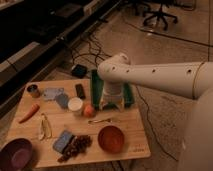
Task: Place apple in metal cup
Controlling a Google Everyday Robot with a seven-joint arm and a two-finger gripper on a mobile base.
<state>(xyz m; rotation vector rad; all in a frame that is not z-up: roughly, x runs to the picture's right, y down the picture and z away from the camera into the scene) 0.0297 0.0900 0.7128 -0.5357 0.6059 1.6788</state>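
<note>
The apple [89, 110] is a small round orange-red fruit on the wooden table [132, 142], just right of the white cup [75, 105]. The metal cup [33, 90] stands upright at the table's far left corner. My gripper [111, 105] hangs from the white arm over the right part of the table's far side. It points down just right of the apple, and its left finger [102, 105] is well above the fruit's height. The fingers are spread apart with nothing between them.
A carrot [29, 113] and a banana [44, 127] lie at the left. An orange-brown bowl [111, 138], grapes [76, 145], a blue sponge [63, 141] and a purple bowl [17, 154] sit along the front. A green tray [128, 93] is behind the gripper, and a utensil [100, 120] lies in front of it.
</note>
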